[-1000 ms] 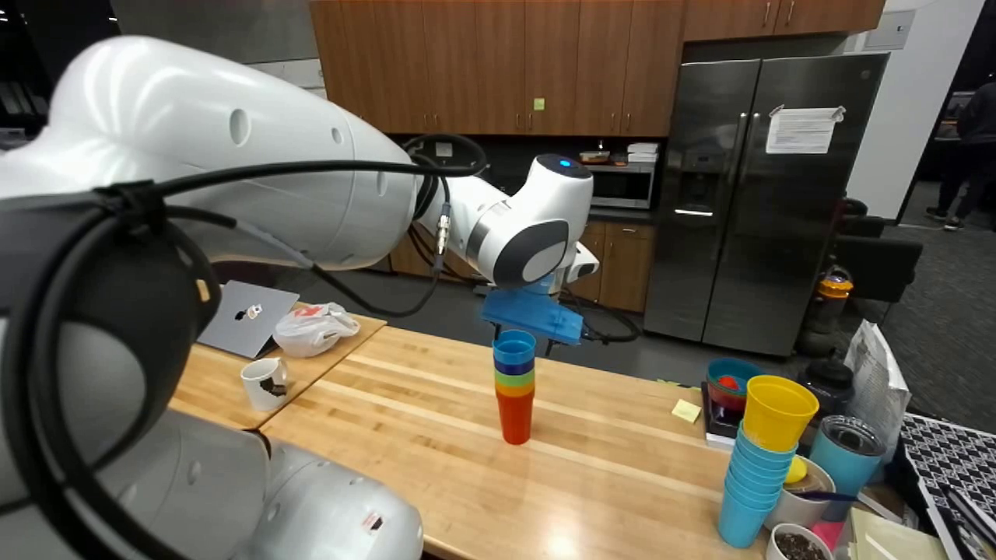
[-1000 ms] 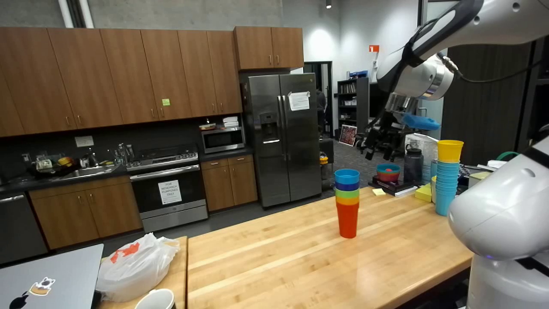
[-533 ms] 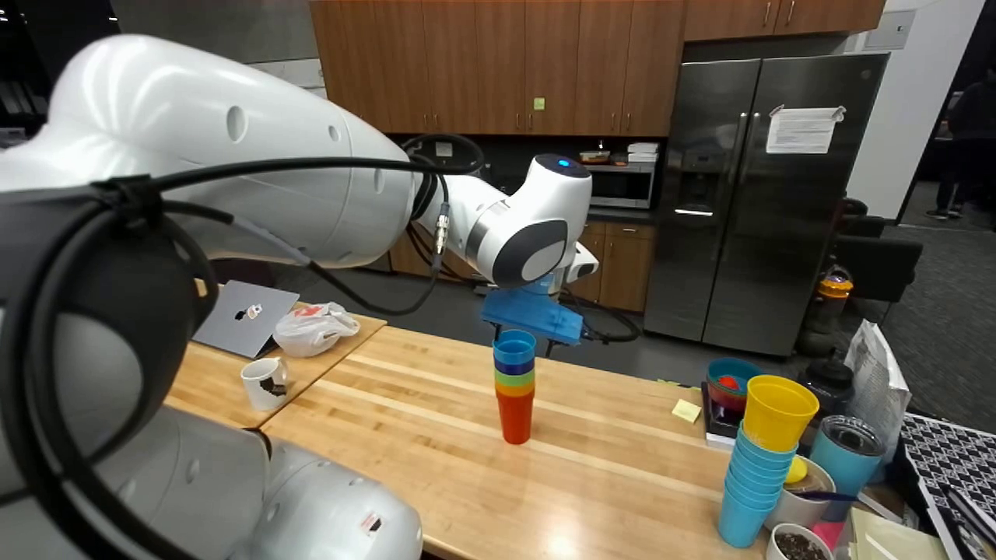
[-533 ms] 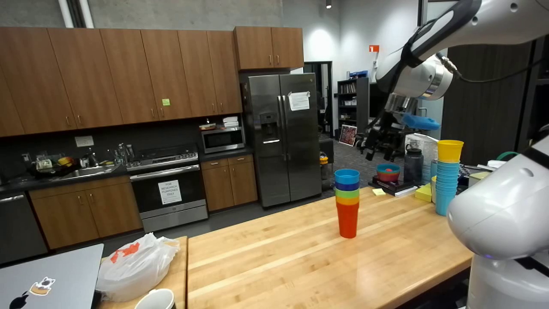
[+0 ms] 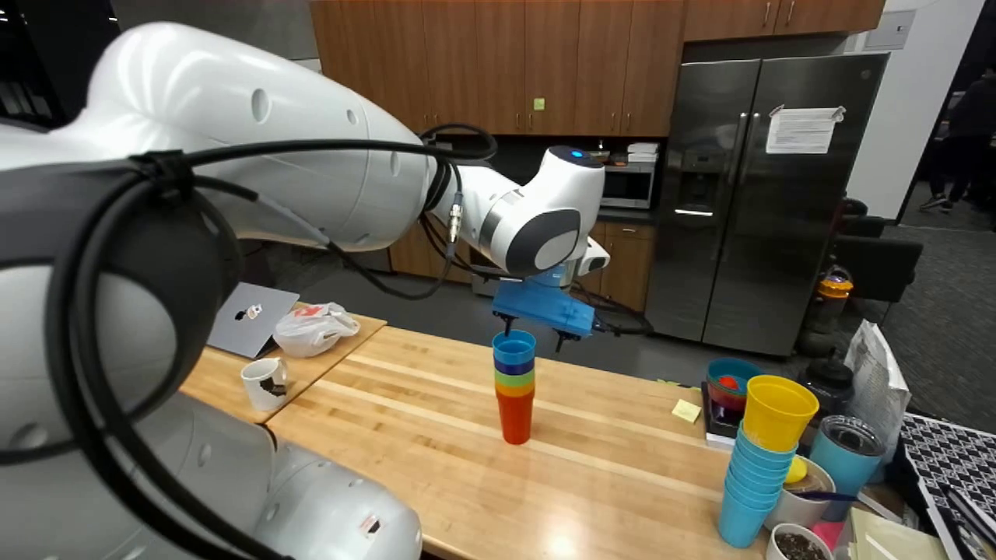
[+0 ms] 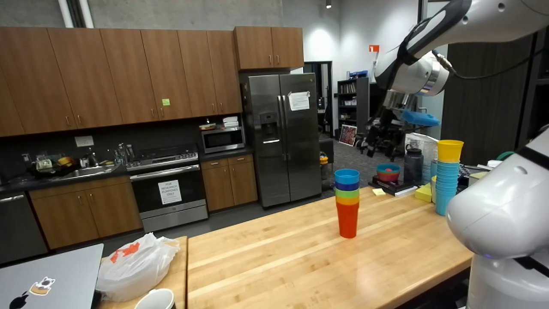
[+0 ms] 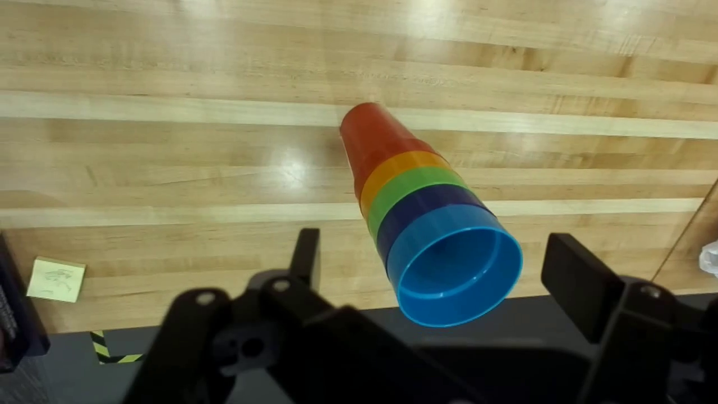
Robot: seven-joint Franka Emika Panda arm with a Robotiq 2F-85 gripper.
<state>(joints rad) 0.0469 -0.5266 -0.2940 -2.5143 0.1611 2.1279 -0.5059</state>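
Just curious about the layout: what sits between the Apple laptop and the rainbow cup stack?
A white plastic bag, then wooden tabletop up to the rainbow cup stack; this shows in both exterior views.

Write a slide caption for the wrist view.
Past the open end effector, stacked cups, red at the bottom and light blue on top, stand upright on a wooden table.

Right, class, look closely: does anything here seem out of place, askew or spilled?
Nothing plainly amiss shows: the multicoloured cup stack stands upright on the table. The one mild oddity is the yellow cup topping the light blue stack, breaking its single colour.
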